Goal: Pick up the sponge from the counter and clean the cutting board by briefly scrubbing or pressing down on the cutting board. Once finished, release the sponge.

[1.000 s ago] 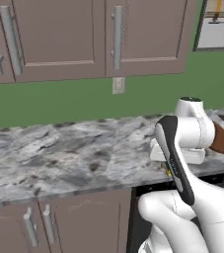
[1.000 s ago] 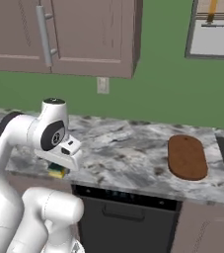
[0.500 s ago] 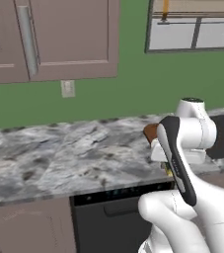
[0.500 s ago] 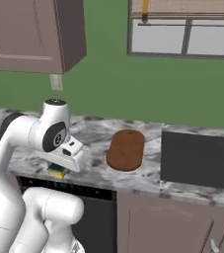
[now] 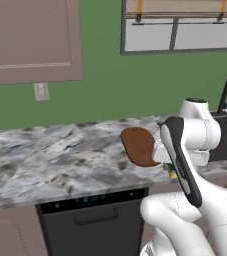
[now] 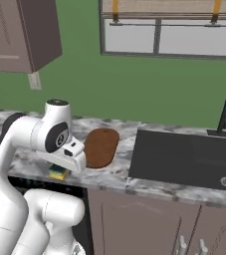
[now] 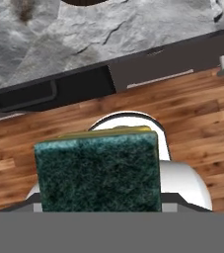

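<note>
The sponge (image 7: 97, 168) sits clamped in the gripper (image 6: 59, 169), held out in front of the counter (image 5: 60, 160) edge — short of the cutting board (image 6: 100, 147). It looks light and squashy (a side grip suits), so firm pressing should flatten it harmlessly.

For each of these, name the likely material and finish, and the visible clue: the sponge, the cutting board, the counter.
Sponge: rough, fibrous dark green scouring layer over a yellow, probably foam, body showing at its edge.
Cutting board: likely wood, matte; reddish-brown, grain too faint to confirm.
Counter: looks like polished stone, perhaps marble; grey-white with dark veins.
</note>
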Robot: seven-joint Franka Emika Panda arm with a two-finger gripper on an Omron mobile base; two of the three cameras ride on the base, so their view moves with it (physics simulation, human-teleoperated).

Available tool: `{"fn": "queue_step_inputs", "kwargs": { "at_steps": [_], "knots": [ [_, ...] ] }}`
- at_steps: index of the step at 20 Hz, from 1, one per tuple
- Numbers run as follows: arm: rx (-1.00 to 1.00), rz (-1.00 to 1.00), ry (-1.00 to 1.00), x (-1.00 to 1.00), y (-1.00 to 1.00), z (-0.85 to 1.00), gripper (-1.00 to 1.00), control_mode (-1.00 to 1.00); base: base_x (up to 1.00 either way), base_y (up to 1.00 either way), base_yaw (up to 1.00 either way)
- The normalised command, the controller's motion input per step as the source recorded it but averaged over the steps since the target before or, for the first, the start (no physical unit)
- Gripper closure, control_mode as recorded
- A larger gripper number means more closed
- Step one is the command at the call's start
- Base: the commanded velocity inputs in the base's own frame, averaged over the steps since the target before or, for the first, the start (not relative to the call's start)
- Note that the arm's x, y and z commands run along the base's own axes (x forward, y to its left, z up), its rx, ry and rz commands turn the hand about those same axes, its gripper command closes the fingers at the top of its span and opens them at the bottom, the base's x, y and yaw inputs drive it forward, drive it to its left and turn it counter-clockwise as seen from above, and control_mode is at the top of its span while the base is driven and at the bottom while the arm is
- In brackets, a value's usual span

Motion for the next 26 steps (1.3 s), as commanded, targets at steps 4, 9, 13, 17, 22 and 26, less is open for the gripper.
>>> {"fn": "queue_step_inputs", "kwargs": {
  "at_steps": [4, 9, 13, 17, 22, 26],
  "knots": [
    [0.00, 0.00, 0.00, 0.00, 0.00, 0.00, 1.00, 1.00, 0.45, 0.10, 0.00],
    [0.00, 0.00, 0.00, 0.00, 0.00, 0.00, 1.00, 1.00, 0.37, 0.18, -0.07],
    [0.00, 0.00, 0.00, 0.00, 0.00, 0.00, 1.00, 1.00, 0.26, 0.14, -0.14],
    [0.00, 0.00, 0.00, 0.00, 0.00, 0.00, 1.00, 1.00, 0.35, 0.02, -0.08],
    [0.00, 0.00, 0.00, 0.00, 0.00, 0.00, 1.00, 1.00, 0.35, -0.02, 0.00],
    [0.00, 0.00, 0.00, 0.00, 0.00, 0.00, 1.00, 1.00, 0.41, -0.12, 0.01]
  ]
}}
